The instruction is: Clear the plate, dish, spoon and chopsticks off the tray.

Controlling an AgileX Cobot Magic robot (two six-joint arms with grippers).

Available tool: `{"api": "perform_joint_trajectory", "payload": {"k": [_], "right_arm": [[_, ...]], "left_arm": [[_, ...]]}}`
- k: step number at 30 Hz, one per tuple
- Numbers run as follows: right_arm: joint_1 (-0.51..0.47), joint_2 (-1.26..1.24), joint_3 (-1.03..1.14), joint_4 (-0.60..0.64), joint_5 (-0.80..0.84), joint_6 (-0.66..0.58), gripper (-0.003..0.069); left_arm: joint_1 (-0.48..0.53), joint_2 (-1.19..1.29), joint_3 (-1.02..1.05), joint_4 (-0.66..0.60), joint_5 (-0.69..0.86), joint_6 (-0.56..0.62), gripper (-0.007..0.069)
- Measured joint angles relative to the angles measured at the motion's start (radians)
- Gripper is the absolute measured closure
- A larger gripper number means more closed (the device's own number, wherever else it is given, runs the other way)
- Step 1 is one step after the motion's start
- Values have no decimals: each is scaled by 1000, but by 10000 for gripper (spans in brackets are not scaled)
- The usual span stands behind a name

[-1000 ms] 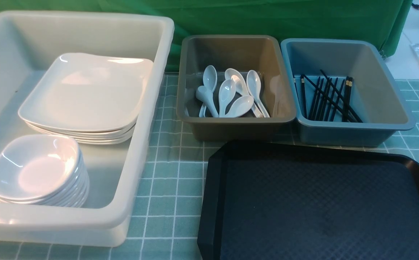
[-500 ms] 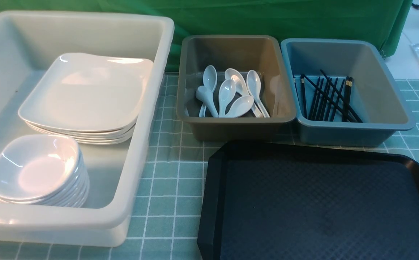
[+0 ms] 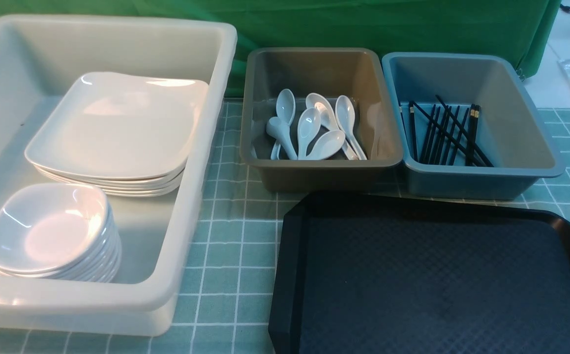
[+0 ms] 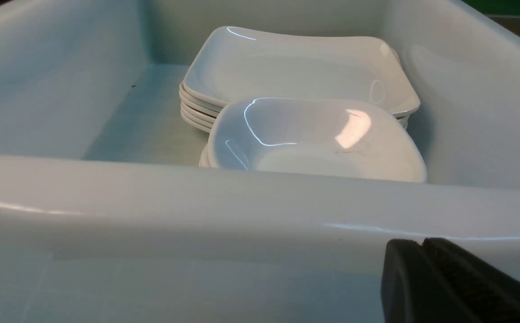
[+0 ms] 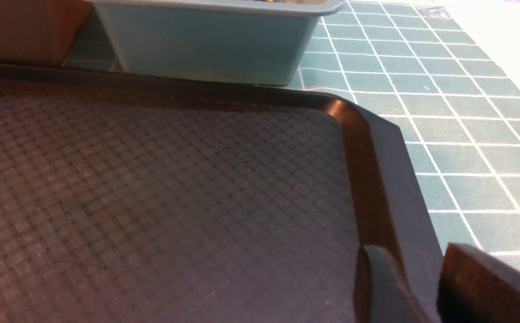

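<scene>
Black textured plastic tray (image 3: 289, 275) lies bare. Sorted by kind, large white plates (image 3: 117, 128) and small white dishes (image 3: 48, 231) sit left of it, white spoons (image 3: 314, 128) and black chopsticks (image 3: 444, 132) in tubs behind it. Right end effector (image 5: 421, 287) hovers part open over its rim; left end effector (image 4: 421, 251) is clenched, empty.

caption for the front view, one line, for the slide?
Black tray sits bare in front of sorted tubs: plates and dishes, spoons, chopsticks.
</scene>
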Motion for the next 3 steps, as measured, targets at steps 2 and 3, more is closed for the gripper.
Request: {"api": "perform_joint_trajectory", "payload": {"k": [2, 3], "right_arm": [[0, 0, 0, 0, 0, 0, 418], [0, 0, 0, 0, 0, 0, 418]], "left_arm": [[0, 0, 0, 0, 0, 0, 607], [0, 0, 0, 0, 0, 0, 607]]}}
